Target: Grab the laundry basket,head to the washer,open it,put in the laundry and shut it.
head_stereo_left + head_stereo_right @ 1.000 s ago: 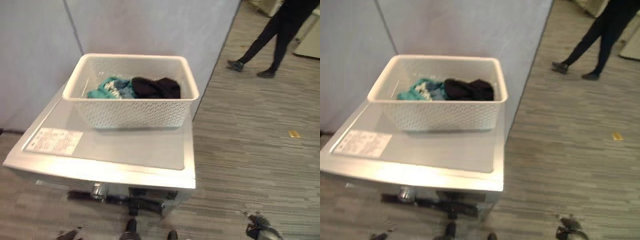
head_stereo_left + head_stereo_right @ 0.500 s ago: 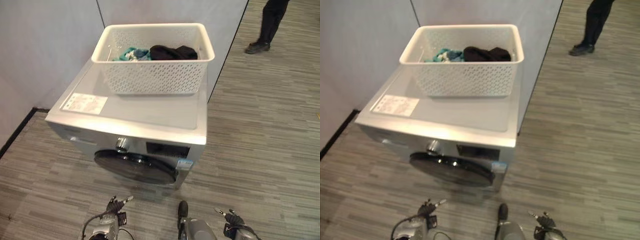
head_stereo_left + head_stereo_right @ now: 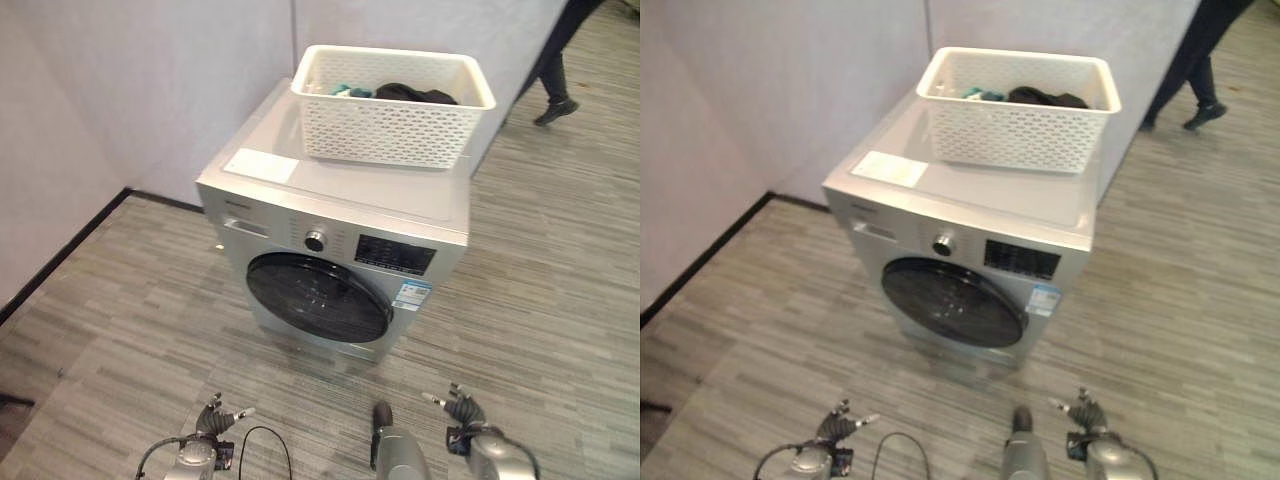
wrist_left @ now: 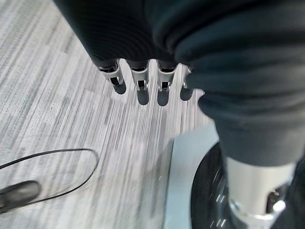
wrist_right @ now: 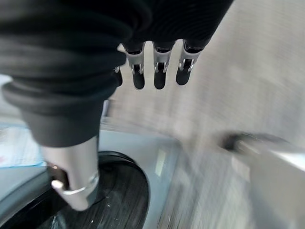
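Both hands hang low over the striped grey floor point(image 3: 120, 330), well apart from the silver front-loading washer point(image 3: 340, 255): left hand point(image 3: 218, 420) and right hand point(image 3: 458, 410) with fingers straight and released, holding nothing. On the washer's top sits the white perforated plastic laundry basket point(image 3: 392, 105), long axis running left to right, with teal and black laundry point(image 3: 412, 93) inside. Its dark round door point(image 3: 318, 297) is closed.

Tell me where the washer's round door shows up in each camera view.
Left eye view: door on the washer front, centre.
Right eye view: door, centre.
Left wrist view: dark curved door beside the thumb.
Right wrist view: door past the thumb.
Shared landmark: white laundry basket on the washer top, eye views.
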